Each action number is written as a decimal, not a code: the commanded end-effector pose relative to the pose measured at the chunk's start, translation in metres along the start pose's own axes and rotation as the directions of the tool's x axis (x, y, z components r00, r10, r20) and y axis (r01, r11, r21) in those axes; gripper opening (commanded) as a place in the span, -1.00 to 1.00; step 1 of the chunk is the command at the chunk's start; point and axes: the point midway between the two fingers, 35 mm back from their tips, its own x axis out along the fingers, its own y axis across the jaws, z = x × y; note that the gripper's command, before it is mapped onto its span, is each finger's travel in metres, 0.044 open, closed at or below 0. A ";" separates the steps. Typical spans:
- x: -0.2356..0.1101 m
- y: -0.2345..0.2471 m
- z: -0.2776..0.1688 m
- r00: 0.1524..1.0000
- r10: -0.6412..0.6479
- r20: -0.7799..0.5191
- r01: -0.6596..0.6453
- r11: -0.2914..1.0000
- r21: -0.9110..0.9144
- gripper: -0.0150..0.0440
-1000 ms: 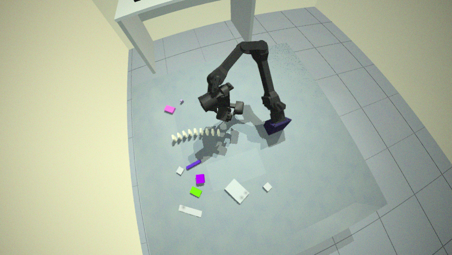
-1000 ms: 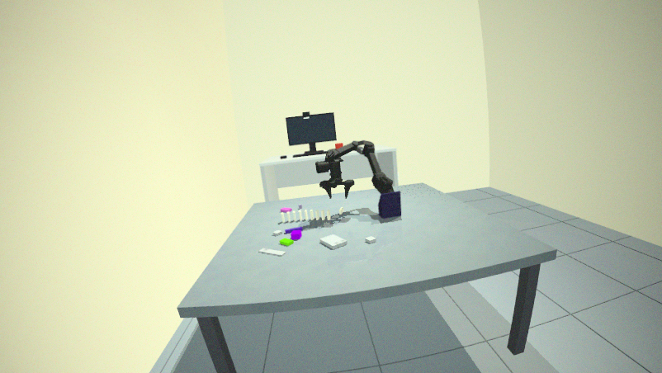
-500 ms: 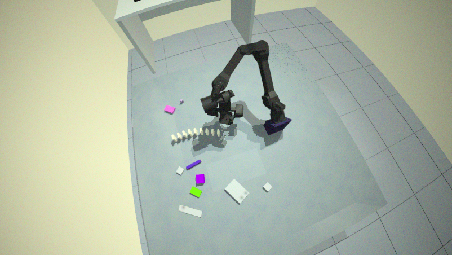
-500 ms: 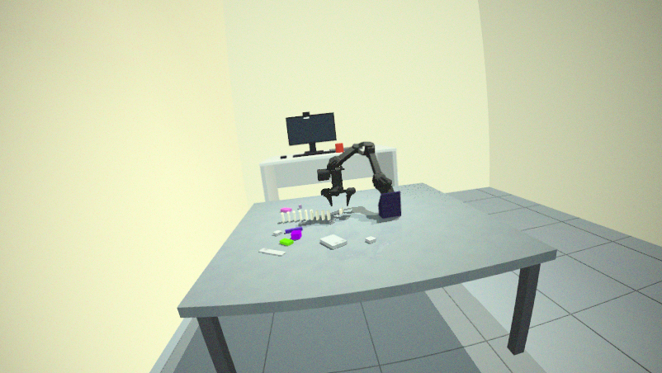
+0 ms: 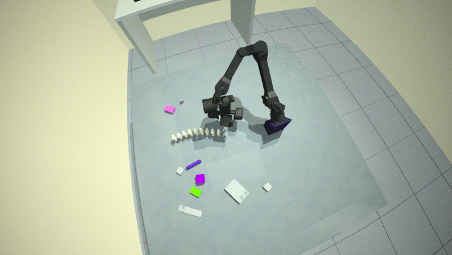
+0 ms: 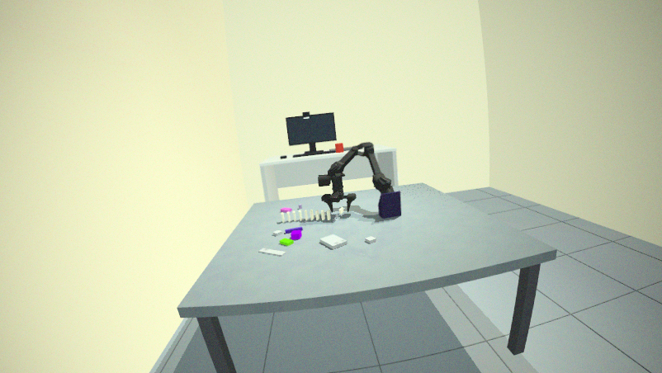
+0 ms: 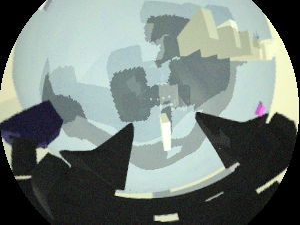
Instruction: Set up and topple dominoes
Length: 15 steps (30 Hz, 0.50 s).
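A row of several cream dominoes stands on the grey table. My gripper is open and empty. It hangs low just past the row's right end, fingers pointing down. One more cream domino sits on the table right below the open fingers, apart from them. The gripper hides it in the top view. I cannot tell whether it stands or lies.
In front of the row lie a purple bar, a magenta block, a green block, a white slab, a white bar and two small white tiles. A pink block lies behind. The arm's dark blue base stands to the right.
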 end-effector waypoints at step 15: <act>0.007 0.002 0.000 1.000 0.004 -0.004 -0.004 1.000 -0.006 0.29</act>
